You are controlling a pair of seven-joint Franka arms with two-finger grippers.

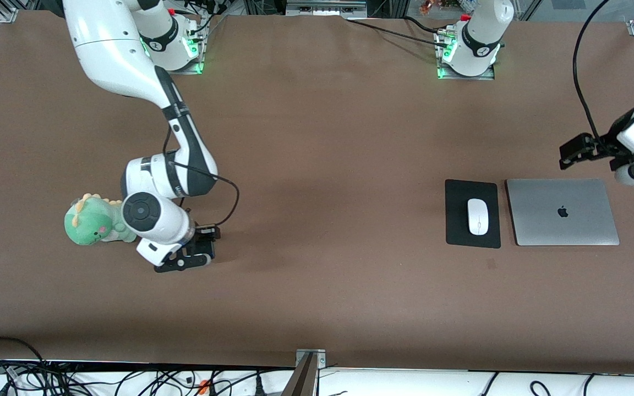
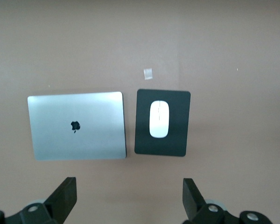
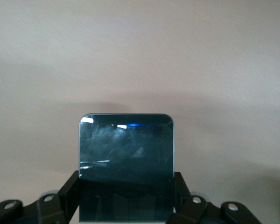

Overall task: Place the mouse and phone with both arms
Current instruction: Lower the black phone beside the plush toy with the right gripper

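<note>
Lowest in the front view, the right gripper (image 1: 185,263) is hovering just over the brown table (image 1: 322,165) toward the right arm's end, its fingers (image 3: 70,191) clamped on the edges of the phone (image 3: 126,163), a dark glossy slab with rounded corners that is sticking out past the fingertips. Beside that wrist, a green plush dinosaur (image 1: 94,221) is sitting on the table. Toward the left arm's end, the white mouse (image 1: 477,216) is lying on a black mouse pad (image 1: 473,187), and a closed silver laptop (image 1: 562,212) is resting just beside the pad, apart from it. Up in the air, the left gripper (image 1: 573,149) is waiting over bare table near the laptop's edge, its fingers (image 2: 65,196) spread wide and gripping nothing. A small pale tape mark (image 2: 148,73) is showing on the table near the pad.
</note>
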